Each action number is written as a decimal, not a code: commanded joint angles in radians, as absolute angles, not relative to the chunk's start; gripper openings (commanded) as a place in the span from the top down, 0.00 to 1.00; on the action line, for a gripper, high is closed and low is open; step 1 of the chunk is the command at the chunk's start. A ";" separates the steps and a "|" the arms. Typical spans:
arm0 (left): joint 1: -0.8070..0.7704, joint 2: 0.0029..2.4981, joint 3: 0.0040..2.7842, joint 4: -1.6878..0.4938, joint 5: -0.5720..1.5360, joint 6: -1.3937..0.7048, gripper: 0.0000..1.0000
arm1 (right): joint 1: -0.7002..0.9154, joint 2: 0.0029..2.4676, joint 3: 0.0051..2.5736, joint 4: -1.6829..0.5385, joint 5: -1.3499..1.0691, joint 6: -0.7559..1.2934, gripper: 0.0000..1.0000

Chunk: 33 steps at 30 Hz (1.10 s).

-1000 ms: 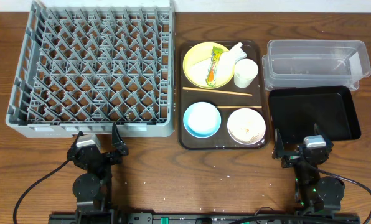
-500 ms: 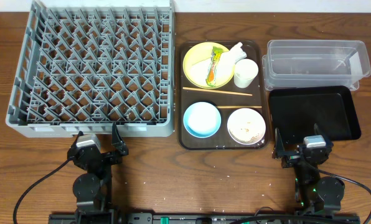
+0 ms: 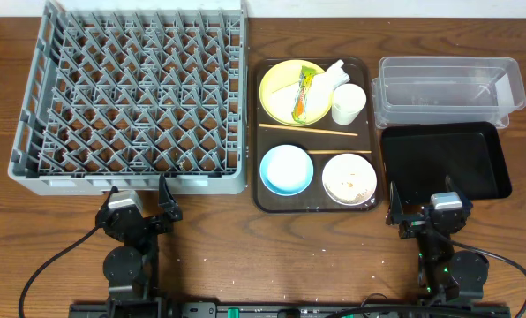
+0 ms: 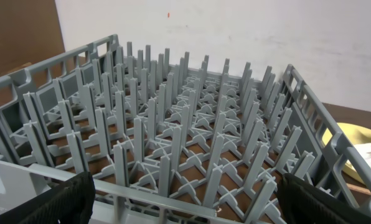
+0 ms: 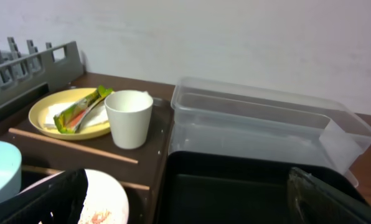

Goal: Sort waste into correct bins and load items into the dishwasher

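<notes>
Overhead, the left end effector (image 3: 139, 196) and right end effector (image 3: 420, 201) gape released, empty, at the desk (image 3: 272, 256) front. Rack (image 3: 131, 93) lies left, tub (image 3: 446, 88) and black tray (image 3: 444, 163) right. Left wrist: rack just ahead. Right wrist: wrapper (image 5: 79, 111) on plate (image 5: 42, 116), cup (image 5: 129, 118) beside, tub behind.

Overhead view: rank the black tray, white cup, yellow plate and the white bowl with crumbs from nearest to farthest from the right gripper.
From the right gripper:
1. Black tray, directly ahead of it.
2. White bowl, ahead and to the left, at the near right corner of the brown serving tray.
3. White cup, at that tray's far right corner.
4. Yellow plate, at its far left corner.
</notes>
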State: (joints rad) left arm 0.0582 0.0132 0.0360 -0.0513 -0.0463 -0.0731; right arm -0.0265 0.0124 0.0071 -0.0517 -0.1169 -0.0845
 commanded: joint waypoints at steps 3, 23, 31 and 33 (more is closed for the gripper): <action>0.062 0.011 0.004 -0.069 -0.036 -0.060 0.05 | -0.019 0.008 0.006 -0.002 -0.136 -0.076 0.01; 0.062 0.288 0.363 -0.041 0.074 -0.063 0.05 | -0.019 0.118 0.128 0.168 -0.136 -0.076 0.01; 0.062 0.524 0.555 -0.043 0.113 -0.064 0.05 | -0.019 0.336 0.305 0.164 -0.177 -0.076 0.01; 0.062 0.534 0.577 -0.043 0.113 -0.064 0.05 | -0.019 0.401 0.350 0.161 -0.211 -0.076 0.01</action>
State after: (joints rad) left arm 0.0582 0.5140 0.5190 -0.0448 0.0910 -0.0734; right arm -0.0265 0.3122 0.2733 0.1638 -0.1543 -0.0845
